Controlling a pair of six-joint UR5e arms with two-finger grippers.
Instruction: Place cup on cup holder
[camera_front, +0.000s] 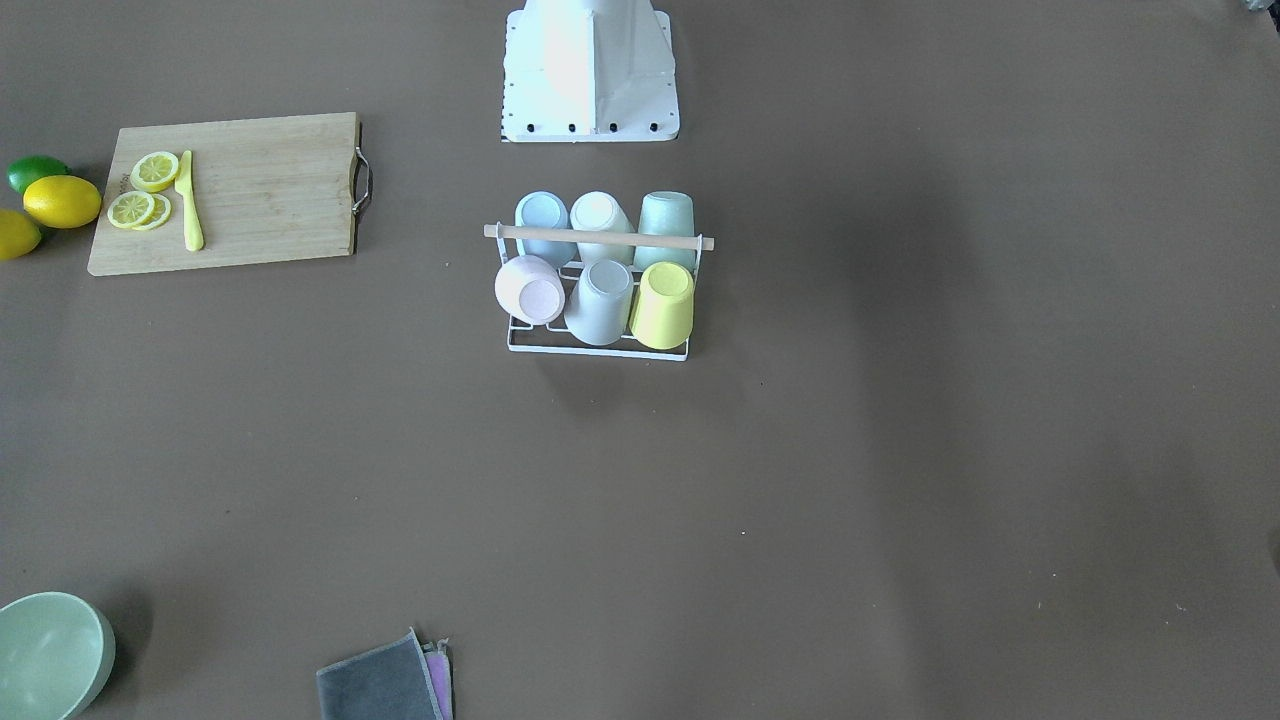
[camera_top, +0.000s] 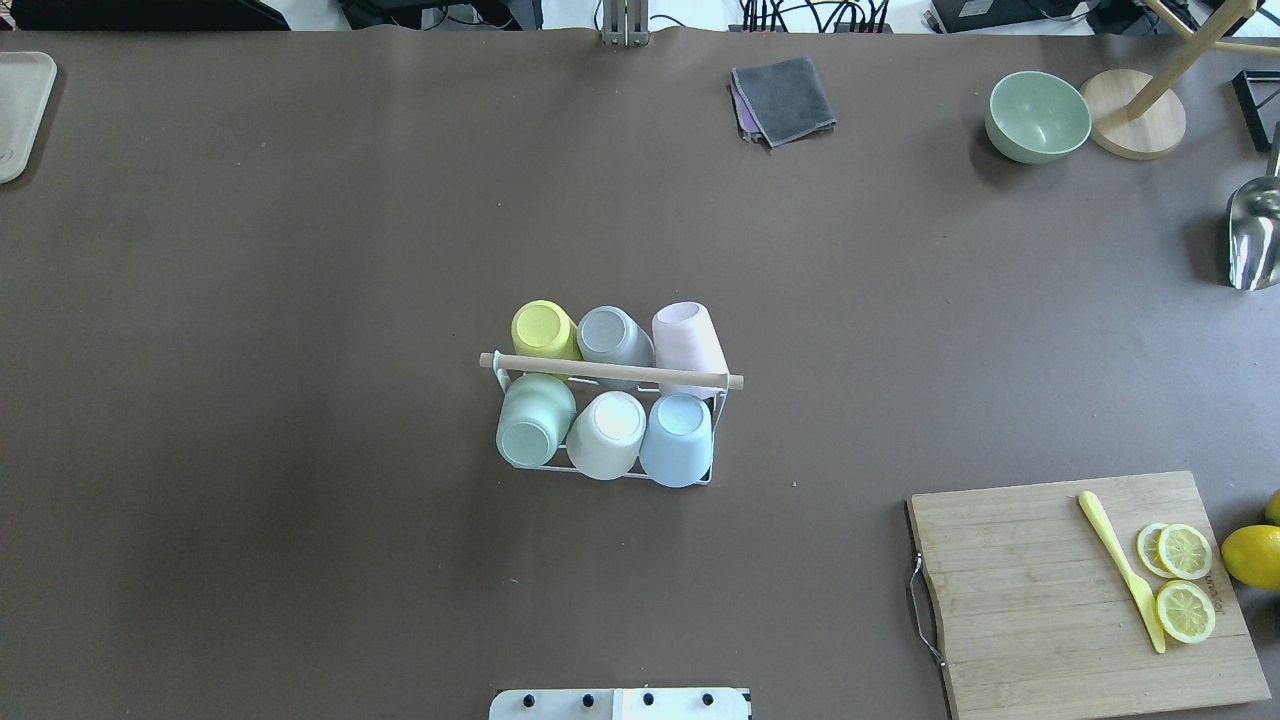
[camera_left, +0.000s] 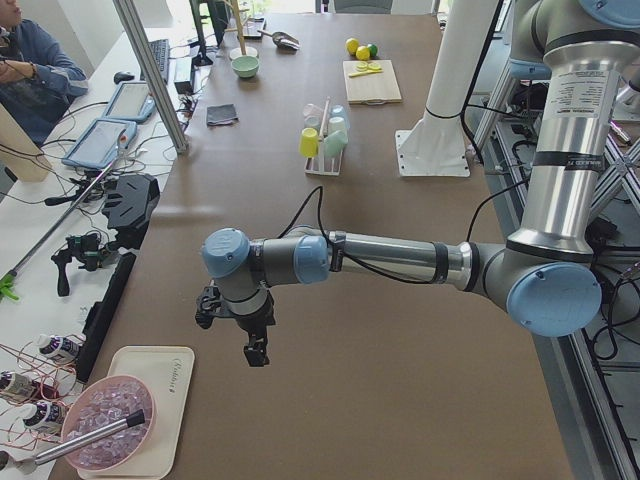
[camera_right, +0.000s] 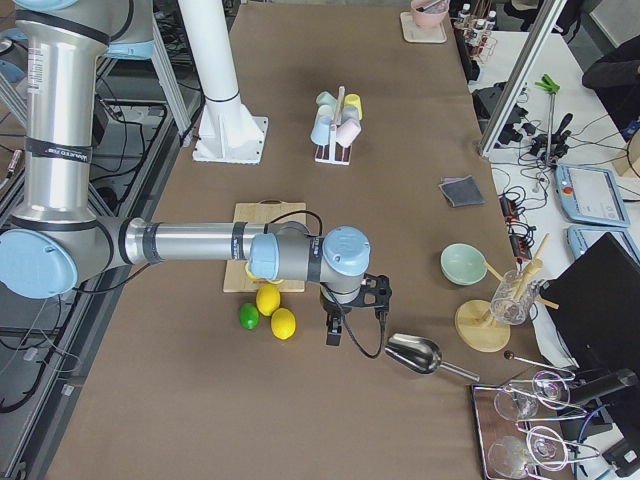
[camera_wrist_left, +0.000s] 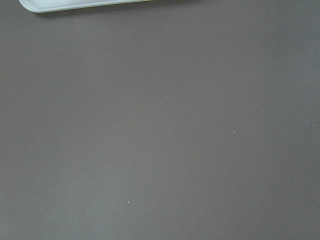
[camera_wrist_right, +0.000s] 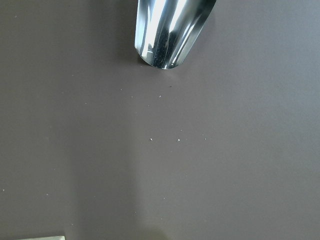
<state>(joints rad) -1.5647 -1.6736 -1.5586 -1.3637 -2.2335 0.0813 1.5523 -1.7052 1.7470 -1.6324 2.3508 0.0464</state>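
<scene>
holder (camera_top: 610, 369) at mid tabletop (camera_top: 300, 300), loaded with six upturned cups (camera_top: 612, 425), no spare prong seen. pink cup (camera_top: 688, 345) tilted, liable to slip off at any knock. left tool (camera_left: 255, 352) and right tool (camera_right: 334, 336) far off at opposite ends; open or closed impossible to tell.

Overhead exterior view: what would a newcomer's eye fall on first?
The cup holder at the table's centre, its six pastel cups bottoms up in two rows. Then the wooden cutting board at the robot's near right, bearing lemon slices and a yellow knife.
</scene>
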